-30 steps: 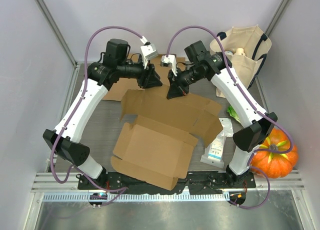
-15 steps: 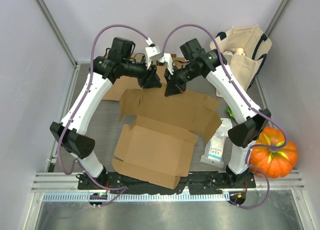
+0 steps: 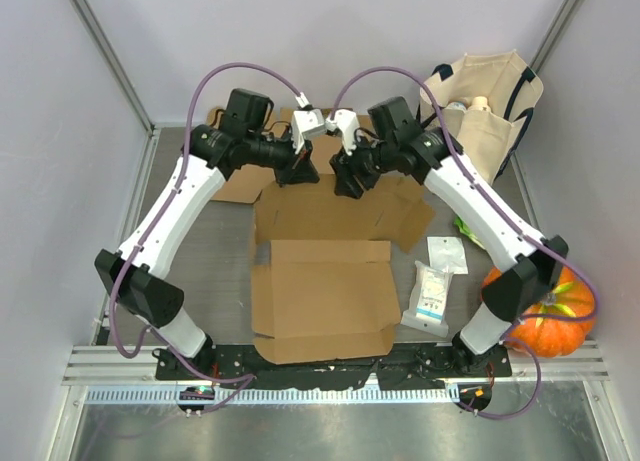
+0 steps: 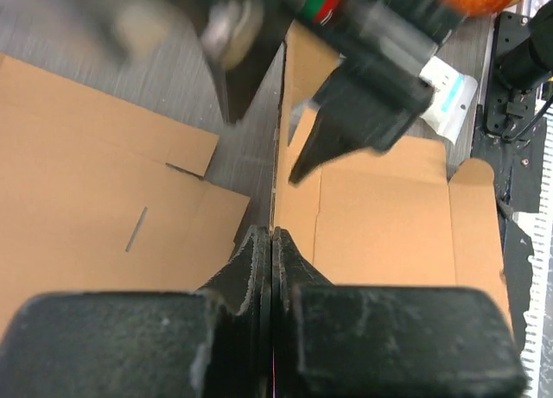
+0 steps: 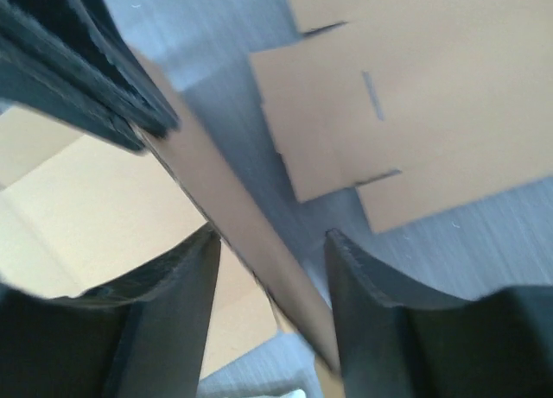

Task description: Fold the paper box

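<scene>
The brown paper box [image 3: 320, 291] lies opened out in the middle of the table, its back panel raised toward the grippers. My left gripper [image 3: 292, 171] is at that panel's far edge, left of centre. In the left wrist view its jaws [image 4: 272, 234] are shut on the thin cardboard edge [image 4: 279, 139]. My right gripper [image 3: 346, 177] is just to its right. In the right wrist view it [image 5: 272, 238] stands open, with the cardboard panel [image 5: 216, 186] passing between the fingers [image 5: 363, 277] and touching neither pad clearly.
A second flat cardboard sheet [image 3: 235, 181] lies on the table behind, under the left arm. A canvas tote bag [image 3: 485, 111] stands at the back right. An orange pumpkin [image 3: 555, 316] and white packets [image 3: 430, 296] lie at the right, by the right arm's base.
The box has swung square to the table and lies flatter. Both grippers moved down with its rear panel. The left jaws closed on the edge and the right jaws opened.
</scene>
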Robot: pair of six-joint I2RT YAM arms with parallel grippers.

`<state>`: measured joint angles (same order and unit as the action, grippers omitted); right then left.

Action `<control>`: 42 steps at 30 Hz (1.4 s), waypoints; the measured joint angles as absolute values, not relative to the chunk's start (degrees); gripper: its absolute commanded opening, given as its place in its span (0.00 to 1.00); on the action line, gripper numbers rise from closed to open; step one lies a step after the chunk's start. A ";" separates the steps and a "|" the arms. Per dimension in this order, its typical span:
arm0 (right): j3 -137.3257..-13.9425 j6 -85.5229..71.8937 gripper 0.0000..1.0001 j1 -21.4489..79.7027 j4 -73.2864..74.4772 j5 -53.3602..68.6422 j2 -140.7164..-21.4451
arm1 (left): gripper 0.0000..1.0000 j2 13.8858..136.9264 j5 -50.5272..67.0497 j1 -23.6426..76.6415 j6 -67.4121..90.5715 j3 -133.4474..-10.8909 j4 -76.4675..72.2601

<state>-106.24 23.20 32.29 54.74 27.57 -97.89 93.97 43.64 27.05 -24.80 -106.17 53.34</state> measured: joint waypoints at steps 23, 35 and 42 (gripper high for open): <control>-93.97 -73.80 0.83 31.38 55.70 -17.93 -80.36 | 0.00 87.64 39.64 27.31 -24.21 -97.58 44.60; -102.08 -92.75 0.56 34.24 61.84 -15.09 -89.32 | 0.00 86.50 39.05 27.35 -24.29 -96.20 42.85; -101.71 -96.12 0.50 34.76 62.41 -13.98 -89.32 | 0.00 86.24 38.57 27.40 -24.45 -95.29 42.02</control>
